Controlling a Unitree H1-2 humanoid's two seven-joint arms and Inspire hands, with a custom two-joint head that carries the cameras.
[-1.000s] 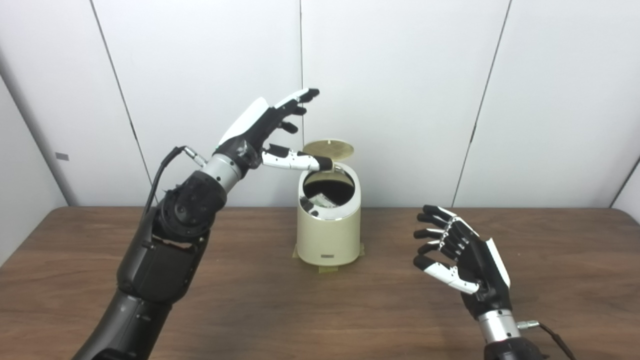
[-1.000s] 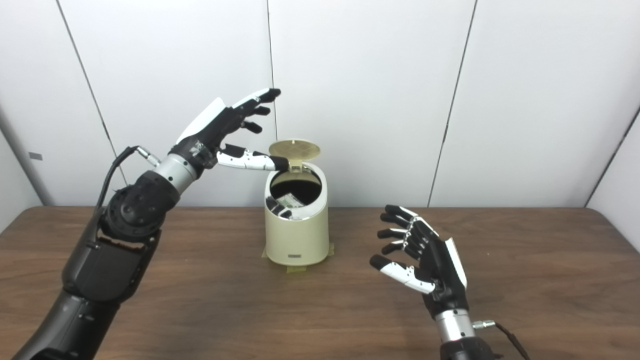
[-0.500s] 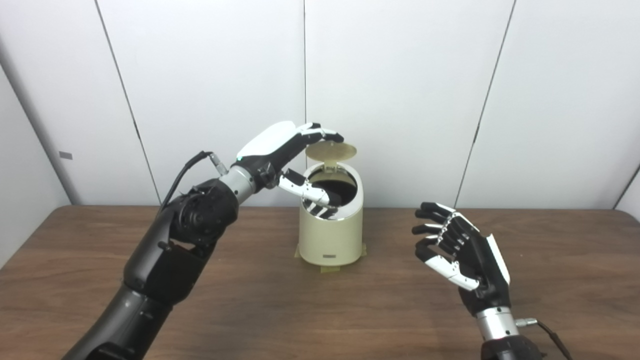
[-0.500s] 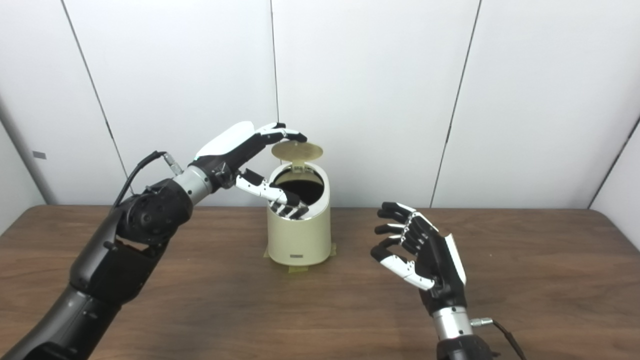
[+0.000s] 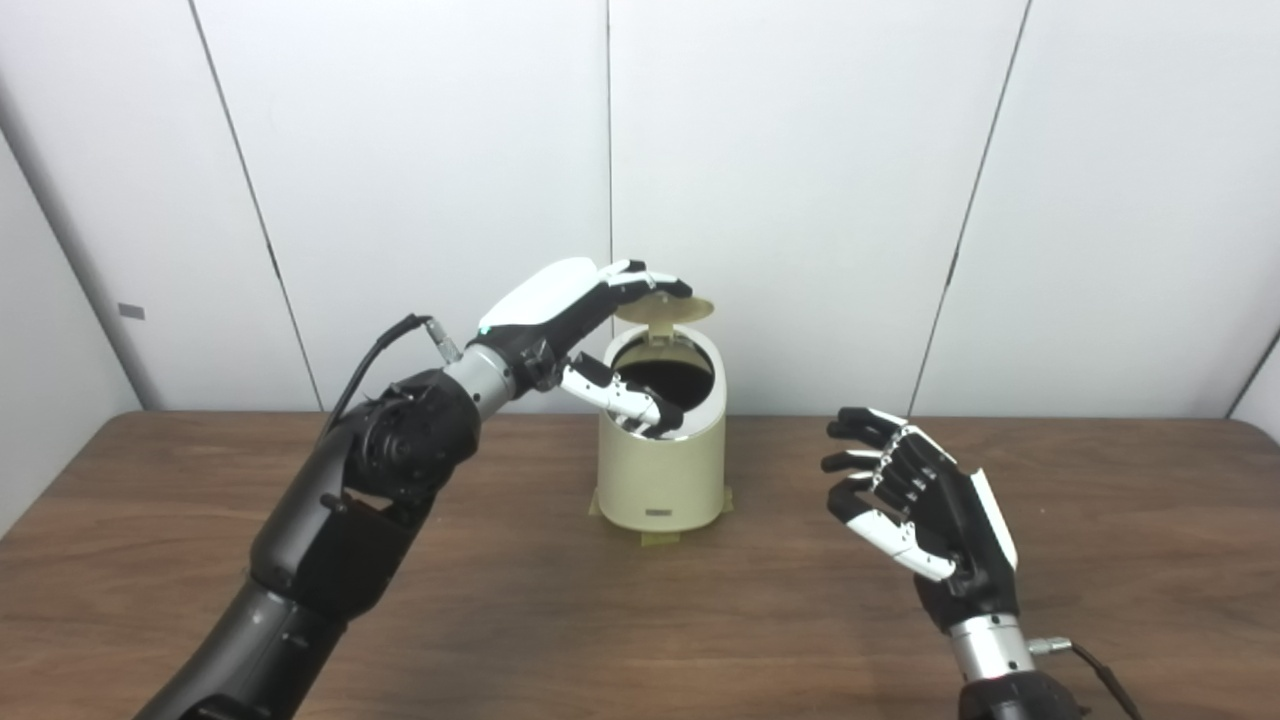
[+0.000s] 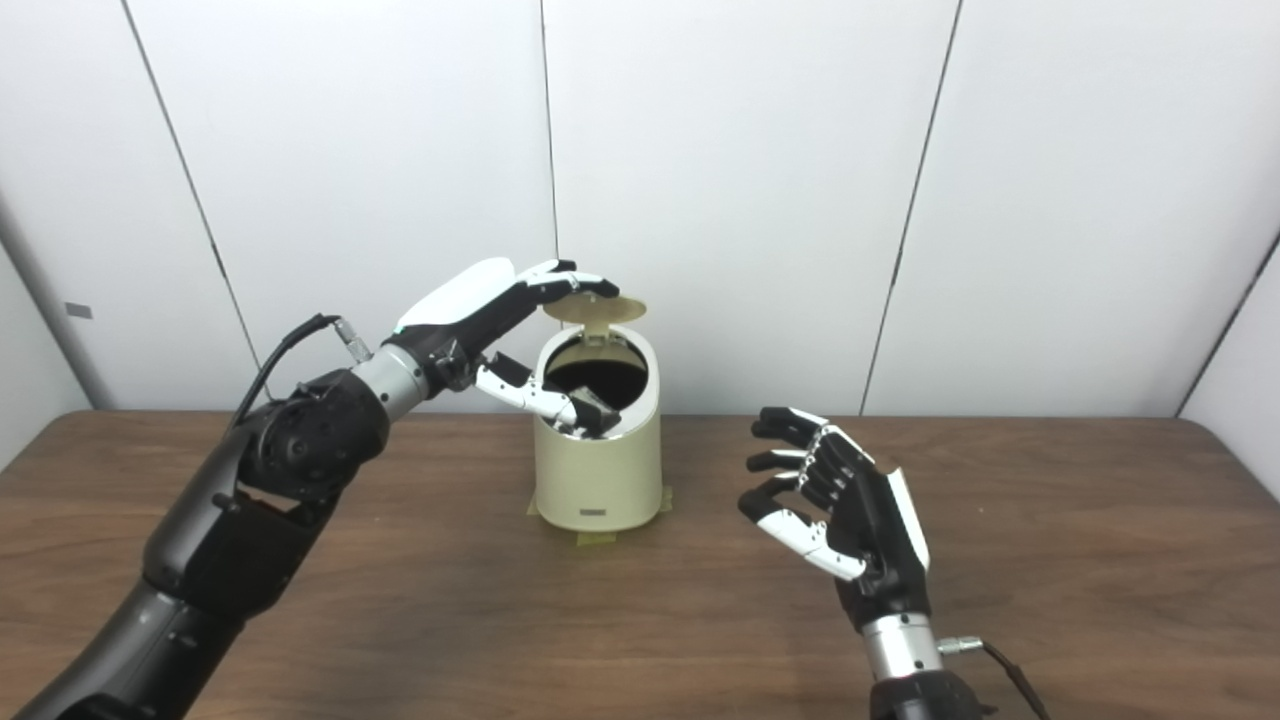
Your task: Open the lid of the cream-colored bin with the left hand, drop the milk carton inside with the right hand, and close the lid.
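The left hand point(image 5: 560, 300) has come down from its raised pose a second ago; its fingers point(image 5: 655, 282) now lie on the lid point(image 5: 672, 309), pressing it lower, thumb by the rim. The cream-colored bin point(image 5: 660, 475) stands mid-desk point(image 5: 500, 600), toward the back edge, still partly open. The dark interior hides most of the milk carton. The right hand point(image 5: 925, 500) hovers with fingers apart, holding nothing.

No text, brand, number or sign is showing clearly enough to read. The cream-colored bin point(image 5: 660, 470) is carrying a small dark plate low on its front (probably a label, but its marks are blurring into a smudge). A small grey tag point(image 5: 131, 311) is sitting on the wall panel at far left, and nothing on it is making out as lettering either.
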